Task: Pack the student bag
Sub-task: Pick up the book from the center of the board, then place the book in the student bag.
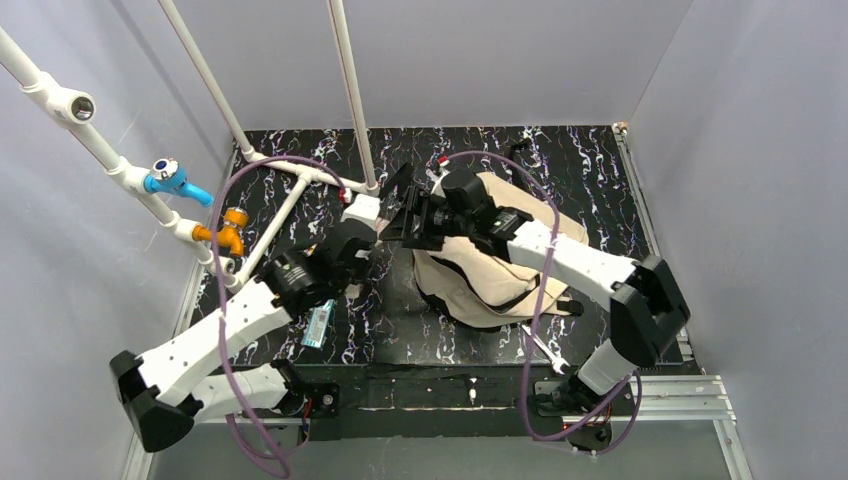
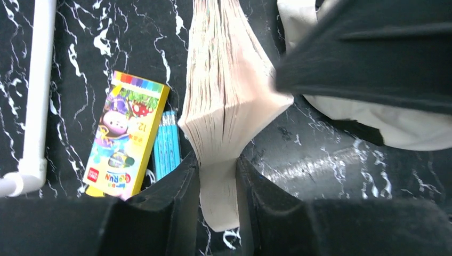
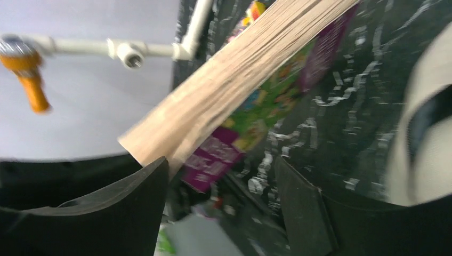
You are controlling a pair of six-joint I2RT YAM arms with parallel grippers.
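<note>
Backpack [image 1: 478, 272] lies crumpled flat, beige fabric edged with black.

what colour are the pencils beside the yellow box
The pencils are light blue, seen best in the left wrist view.

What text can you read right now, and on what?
"12": yellow box, printed upright in the left wrist view.
"RUN": same box, end of a brand name; leading letters unclear.
Cover lettering on the book: too blurred to read.
</note>
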